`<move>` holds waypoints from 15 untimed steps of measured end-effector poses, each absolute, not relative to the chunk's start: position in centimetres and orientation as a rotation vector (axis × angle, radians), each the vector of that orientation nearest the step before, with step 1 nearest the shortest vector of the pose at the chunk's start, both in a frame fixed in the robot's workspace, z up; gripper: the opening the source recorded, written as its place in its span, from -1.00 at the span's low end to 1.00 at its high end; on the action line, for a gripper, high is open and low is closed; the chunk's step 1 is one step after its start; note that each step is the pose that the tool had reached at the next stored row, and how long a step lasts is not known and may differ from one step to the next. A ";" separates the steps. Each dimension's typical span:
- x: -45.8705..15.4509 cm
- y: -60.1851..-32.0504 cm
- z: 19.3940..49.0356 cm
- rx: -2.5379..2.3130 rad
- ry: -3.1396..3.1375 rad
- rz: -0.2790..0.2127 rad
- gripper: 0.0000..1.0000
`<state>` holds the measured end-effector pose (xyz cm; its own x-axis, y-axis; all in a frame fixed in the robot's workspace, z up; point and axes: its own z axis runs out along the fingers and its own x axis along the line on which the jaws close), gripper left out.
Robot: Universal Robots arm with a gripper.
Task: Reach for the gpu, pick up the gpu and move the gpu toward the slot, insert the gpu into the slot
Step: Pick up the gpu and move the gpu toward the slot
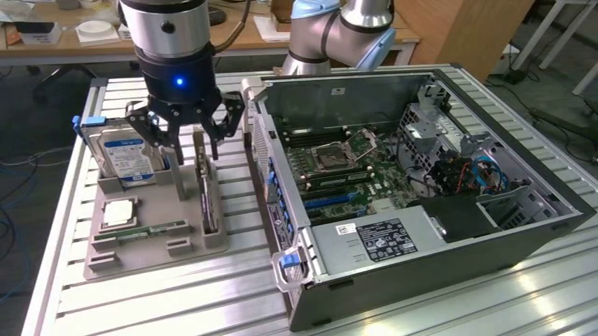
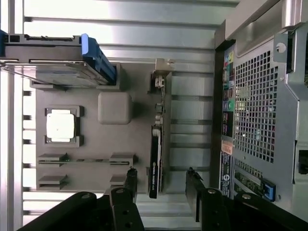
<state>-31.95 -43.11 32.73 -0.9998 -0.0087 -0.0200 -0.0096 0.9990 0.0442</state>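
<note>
The gpu (image 1: pixel 207 190) is a thin dark card standing on its edge in the grey holder tray (image 1: pixel 154 252), at the exterior view's left of the computer case. My gripper (image 1: pixel 193 155) hangs just above the card's nearer part, open, with nothing between its fingers. In the wrist view the gpu (image 2: pixel 155 163) shows edge-on, and my gripper (image 2: pixel 161 182) has one black finger (image 2: pixel 131 179) on each side of the card's line, both clear of it. The slot (image 1: pixel 329 199) is a blue strip on the green motherboard (image 1: pixel 379 171) inside the open case.
A silver hard drive (image 1: pixel 126 157) with a blue label stands in the tray beside the gripper. A processor chip (image 1: pixel 119 212) and a green memory stick (image 1: pixel 150 229) lie nearer the front. The case's metal wall (image 1: pixel 266 140) rises close to the gpu.
</note>
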 end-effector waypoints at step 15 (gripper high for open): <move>-32.0 -43.1 30.0 0.089 3.119 0.068 0.06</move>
